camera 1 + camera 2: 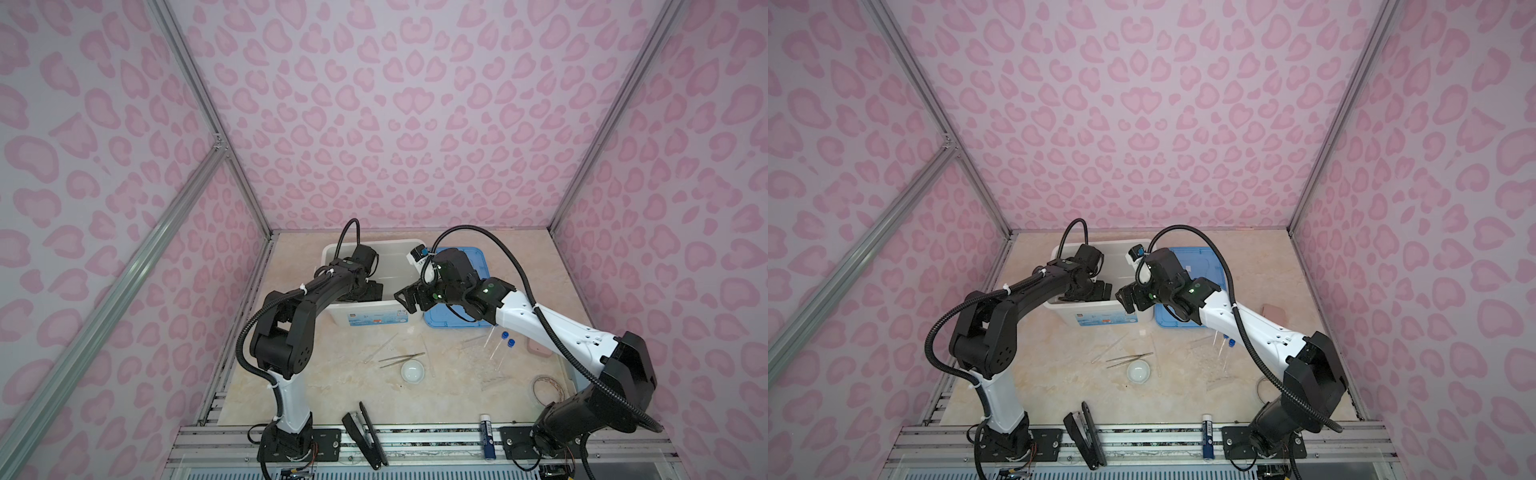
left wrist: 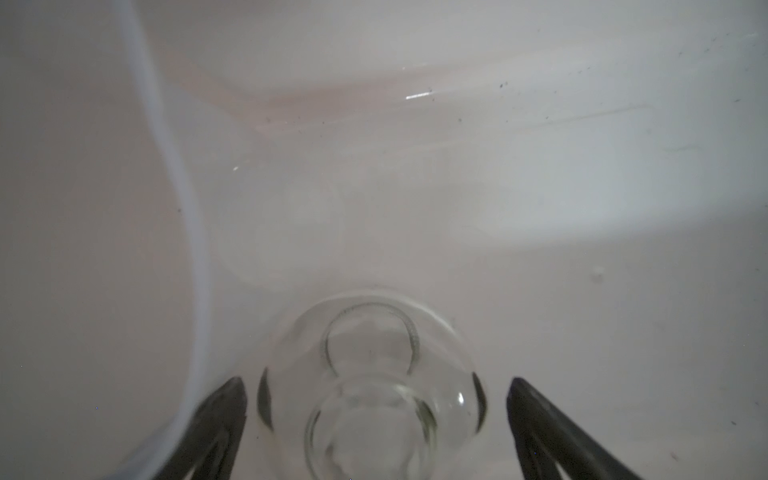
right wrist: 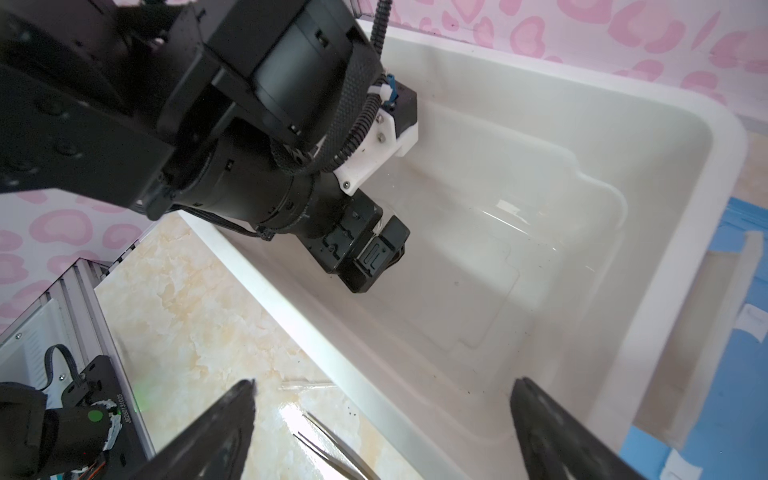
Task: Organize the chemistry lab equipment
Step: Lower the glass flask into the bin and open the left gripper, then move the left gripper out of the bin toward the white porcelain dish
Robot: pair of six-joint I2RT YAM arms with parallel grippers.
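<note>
A clear glass flask [image 2: 374,345] stands on the floor of the white bin [image 1: 376,318], close to a wall. My left gripper [image 2: 376,380] is down inside the bin [image 3: 681,232] and open, with a finger on each side of the flask and a gap on both sides. My right gripper [image 3: 383,384] hangs open over the bin's front rim with nothing between its fingers. On the table lie metal tweezers [image 1: 401,358], a white dish and two blue-capped tubes [image 1: 505,345]. A thin dropper [image 3: 305,384] lies near the bin.
A blue lid [image 1: 478,255] lies right of the bin, under my right arm. A black stapler [image 1: 365,434] and a blue-and-white stick [image 1: 488,436] sit at the front rail. A tape roll [image 1: 546,388] and a pink object [image 1: 538,347] are at the right.
</note>
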